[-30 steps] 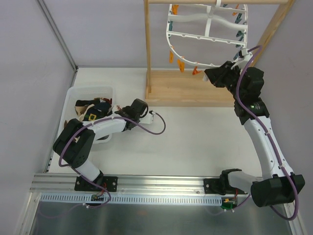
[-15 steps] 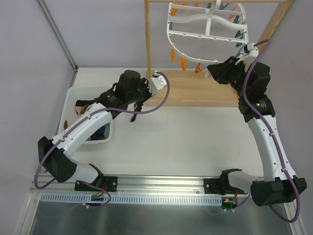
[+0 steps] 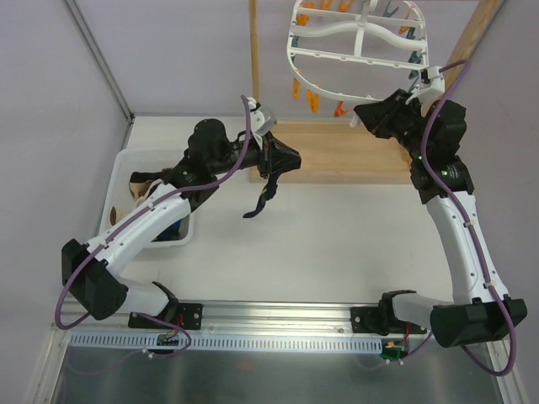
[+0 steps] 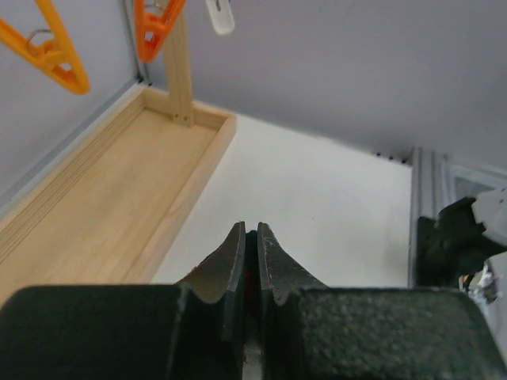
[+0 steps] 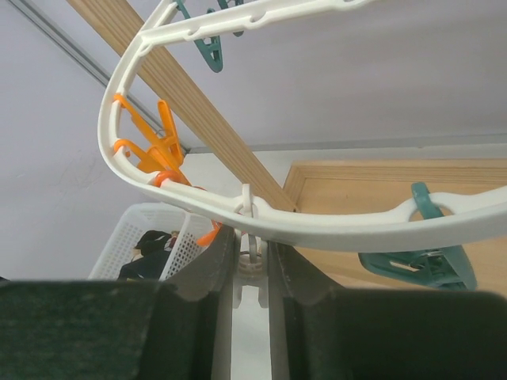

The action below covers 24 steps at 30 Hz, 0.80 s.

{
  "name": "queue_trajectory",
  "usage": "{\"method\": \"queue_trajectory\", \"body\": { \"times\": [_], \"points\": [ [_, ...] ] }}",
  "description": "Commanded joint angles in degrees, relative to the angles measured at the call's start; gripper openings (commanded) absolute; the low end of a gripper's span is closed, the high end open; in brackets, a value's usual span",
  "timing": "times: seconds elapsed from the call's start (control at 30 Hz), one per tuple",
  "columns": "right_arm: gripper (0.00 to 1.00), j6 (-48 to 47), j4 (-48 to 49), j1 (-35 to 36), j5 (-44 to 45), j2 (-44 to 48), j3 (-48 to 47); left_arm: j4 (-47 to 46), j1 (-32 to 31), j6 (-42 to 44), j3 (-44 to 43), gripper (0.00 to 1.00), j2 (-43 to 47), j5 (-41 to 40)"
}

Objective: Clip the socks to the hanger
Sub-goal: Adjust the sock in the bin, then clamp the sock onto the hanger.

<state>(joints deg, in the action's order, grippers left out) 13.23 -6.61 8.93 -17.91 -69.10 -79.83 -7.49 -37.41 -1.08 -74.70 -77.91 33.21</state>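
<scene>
Centre: left gripper [image 3: 276, 162] pinches a dangling sock [image 3: 258, 202]. Upper right: right gripper [image 3: 367, 114] squeezes a white peg on the hanger [image 5: 333, 226] rim. Advisable: steady hanger, raise sock's cuff to the white peg.

There were two arms, a left arm [image 3: 143, 223] and a right arm [image 3: 459, 236], one white hanger [image 3: 360, 29], one wooden stand [image 3: 328, 156], one white basket [image 3: 115, 192], one dangling dark sock [image 3: 261, 202]; the basket's socks [image 3: 145, 183] could not be counted

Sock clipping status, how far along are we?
Done: nothing clipped; no sock visible on the white plastic oval hanger. In hand: left end effector shut on one dark limp sock dangling over the table; right end effector squeezes a white peg on the hanger's rim. Left: peg this sock, then the dark socks in the white plastic basket.
</scene>
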Motion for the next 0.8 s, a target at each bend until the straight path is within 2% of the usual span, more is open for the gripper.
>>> {"method": "queue_trajectory", "body": {
  "times": [0.0, 0.13, 0.17, 0.3, 0.43, 0.77],
  "points": [
    [0.01, 2.7, 4.9, -0.1, -1.6, 1.0, -2.3, -27.6, 0.4, -16.6, 4.9, 0.00, 1.0, 4.3],
    [0.01, 4.7, 5.5, 0.1, -1.2, 1.5, -1.2, -40.9, 0.8, -27.4, 7.0, 0.00, -3.1, 3.4],
    [0.01, 5.0, 5.5, 0.2, -1.2, 1.6, -1.2, -48.2, 0.8, -29.7, 7.4, 0.00, -4.1, 3.2],
    [0.01, 5.6, 6.3, 0.5, -0.2, 2.2, 0.1, -59.9, 0.8, -40.3, 6.6, 0.00, -9.8, 1.5],
    [0.01, 4.6, 6.3, 0.6, 0.2, 3.0, 1.1, -61.1, -0.3, -42.3, 1.2, 0.00, -14.7, 1.3],
    [0.01, 5.0, 9.2, 0.6, 0.5, 4.4, 3.3, -65.4, -2.7, -44.9, -3.9, 0.00, -21.1, -2.9]
  ]
}}
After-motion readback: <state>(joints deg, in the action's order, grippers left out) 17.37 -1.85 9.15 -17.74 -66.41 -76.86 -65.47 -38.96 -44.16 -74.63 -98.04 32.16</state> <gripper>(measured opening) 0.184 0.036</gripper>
